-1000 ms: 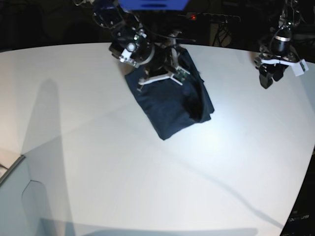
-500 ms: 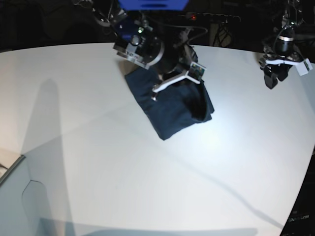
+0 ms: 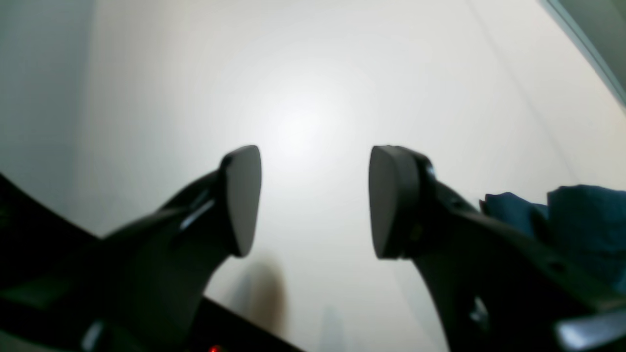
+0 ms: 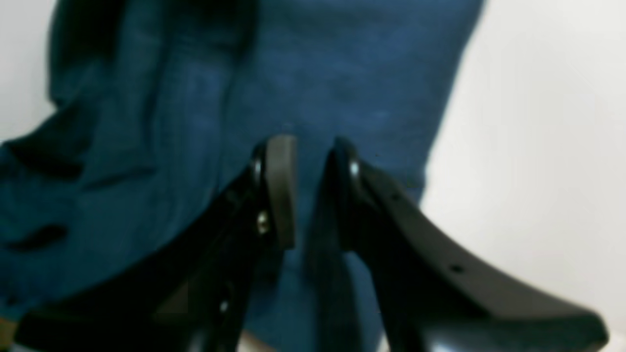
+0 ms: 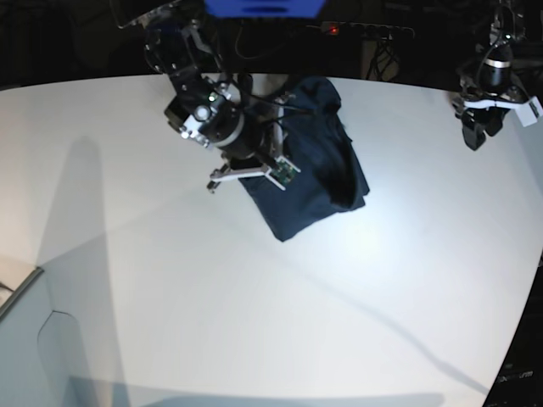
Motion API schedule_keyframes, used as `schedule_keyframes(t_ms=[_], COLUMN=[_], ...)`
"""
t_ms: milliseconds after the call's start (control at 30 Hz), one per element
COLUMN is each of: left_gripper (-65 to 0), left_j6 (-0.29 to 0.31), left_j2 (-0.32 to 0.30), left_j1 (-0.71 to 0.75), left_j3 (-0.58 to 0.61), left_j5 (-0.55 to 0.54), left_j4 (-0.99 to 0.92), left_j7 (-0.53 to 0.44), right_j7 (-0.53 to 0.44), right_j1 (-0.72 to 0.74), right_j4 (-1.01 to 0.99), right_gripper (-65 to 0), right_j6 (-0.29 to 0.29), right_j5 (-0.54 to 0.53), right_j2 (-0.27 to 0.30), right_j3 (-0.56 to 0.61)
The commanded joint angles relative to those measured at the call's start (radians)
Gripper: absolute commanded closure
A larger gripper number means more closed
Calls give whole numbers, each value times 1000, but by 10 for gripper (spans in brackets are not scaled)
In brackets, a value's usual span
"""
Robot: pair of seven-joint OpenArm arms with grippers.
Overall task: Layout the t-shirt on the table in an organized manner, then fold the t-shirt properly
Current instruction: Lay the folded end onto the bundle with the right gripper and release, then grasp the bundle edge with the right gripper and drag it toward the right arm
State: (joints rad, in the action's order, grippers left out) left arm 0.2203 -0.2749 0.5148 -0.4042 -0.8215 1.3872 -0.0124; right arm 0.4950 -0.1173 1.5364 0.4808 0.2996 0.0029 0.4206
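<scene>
The dark navy t-shirt (image 5: 318, 174) lies folded into a compact bundle on the white table (image 5: 254, 297), toward the back centre. My right gripper (image 5: 254, 170) hovers over the bundle's left edge. In the right wrist view its fingers (image 4: 313, 146) stand a narrow gap apart above the blue t-shirt (image 4: 342, 73), with nothing clearly between them. Far to the right, my left gripper (image 5: 475, 136) hangs well apart from the shirt. In the left wrist view it (image 3: 315, 195) is half open and empty over bare table (image 3: 313, 73), with a bit of t-shirt (image 3: 587, 220) at the right.
A pale grey box corner (image 5: 34, 339) sits at the lower left. The table's curved edge (image 5: 522, 339) runs down the right side. A power strip with a red light (image 5: 335, 30) lies behind the table in the dark.
My right arm has swung from the shirt's back part forward and left to its left edge. The bundle has kept its shape. The left arm has barely shifted.
</scene>
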Motion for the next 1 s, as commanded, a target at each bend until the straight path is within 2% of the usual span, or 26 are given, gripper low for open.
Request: schedule_keyframes(t_ms=[0, 233, 433, 600, 833, 900, 967], left_gripper=[-338, -338, -339, -339, -339, -339, -339], left_j6=[12, 12, 12, 12, 12, 12, 12], left_j2=[-13, -13, -17, -17, -13, -13, -13], left_j1=[0, -5, -5, 2, 3, 3, 2], left_j3=[-8, -8, -8, -8, -8, -8, -8], left_j5=[-9, -9, -9, -9, -9, -9, -9], left_j4=[11, 11, 11, 11, 11, 11, 11], left_j7=[-25, -25, -25, -25, -25, -25, -25], right_j7=[-25, -25, -26, -26, -22, -20, -20], right_j1=[5, -29, -29, -14, 49, 55, 55], right_j4=[6, -12, 75, 138, 120, 120, 120], right_gripper=[-123, -123, -123, -123, -135, -190, -281], right_j6=[-1, -1, -1, -1, -1, -1, -1], right_j5=[-13, -13, -13, -13, -13, -13, -13], right_j2=[-11, -4, 12, 9, 4, 3, -7], right_j3=[37, 222, 283, 225, 39, -24, -67])
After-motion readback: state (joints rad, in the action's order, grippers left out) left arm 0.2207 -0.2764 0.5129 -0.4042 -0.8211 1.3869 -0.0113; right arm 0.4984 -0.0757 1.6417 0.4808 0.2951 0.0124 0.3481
